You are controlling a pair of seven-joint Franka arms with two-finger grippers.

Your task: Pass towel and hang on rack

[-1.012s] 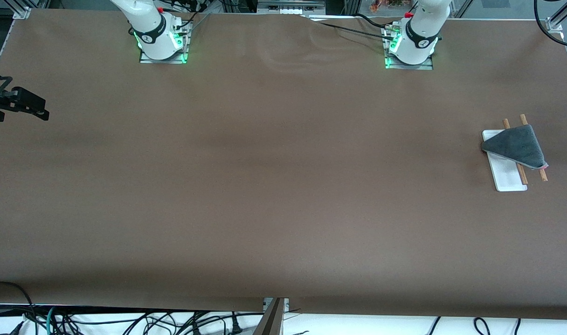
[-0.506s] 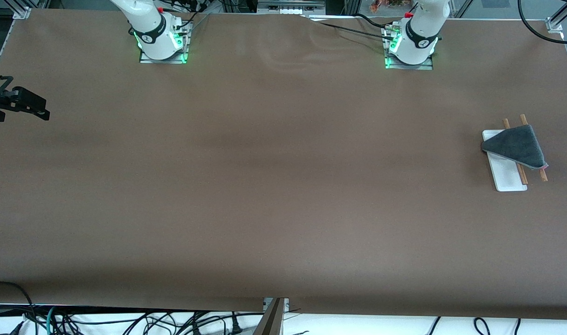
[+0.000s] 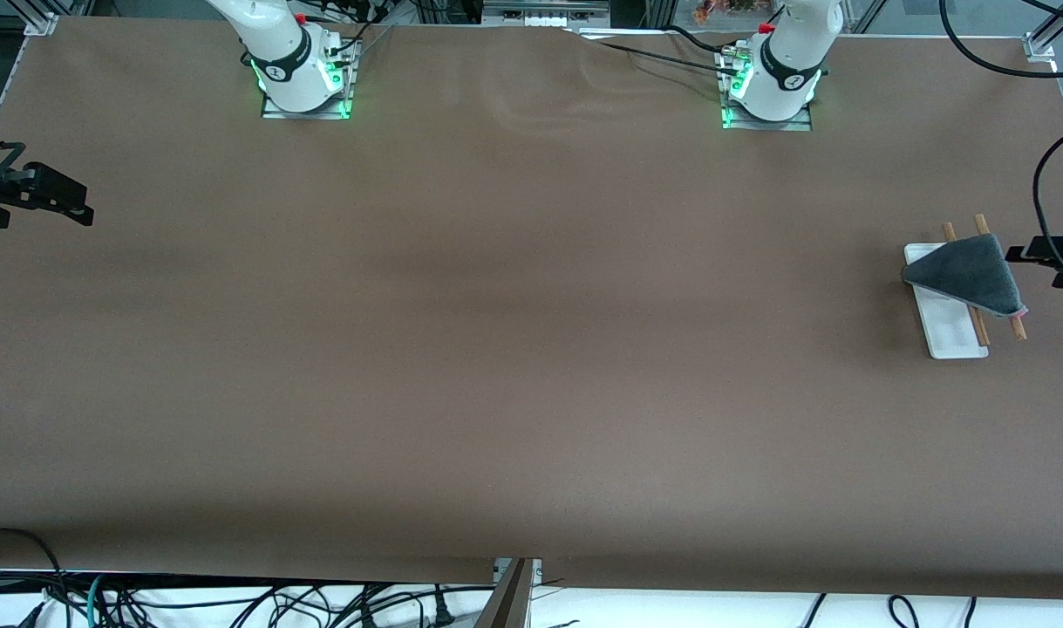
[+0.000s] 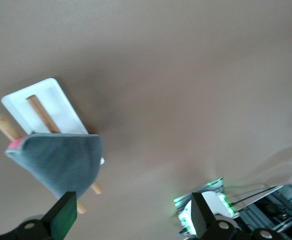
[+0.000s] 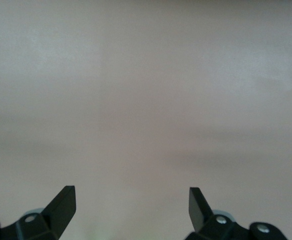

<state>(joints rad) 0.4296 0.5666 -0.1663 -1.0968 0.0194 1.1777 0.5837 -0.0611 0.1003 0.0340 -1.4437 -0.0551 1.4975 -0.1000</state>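
Right gripper [image 3: 78, 209] hangs at the right arm's end of the brown surface [image 3: 514, 349], over its edge, waiting; right wrist view shows its jaws wide apart over bare brown cover, nothing between them. Middle of the surface carries nothing but a few wrinkles in the cover near the arm bases. Toward the left arm's end stands the small rack with flat white rectangular base and two thin brown wooden rods [image 3: 948, 318]. The small dark grey soft towel with thin light grey stitched border [image 3: 967, 272] is draped over both rods in a folded triangle, one corner hanging off over the white base, a pink tag at the corner nearer the front camera. Left gripper [image 3: 1019, 254] sits just beside the towel, at the frame edge, jaws apart and empty in the left wrist view. A black cable loops above it. Compared with a second ago, the left gripper has come into the front view; towel and rack are unmoved, right gripper unchanged.
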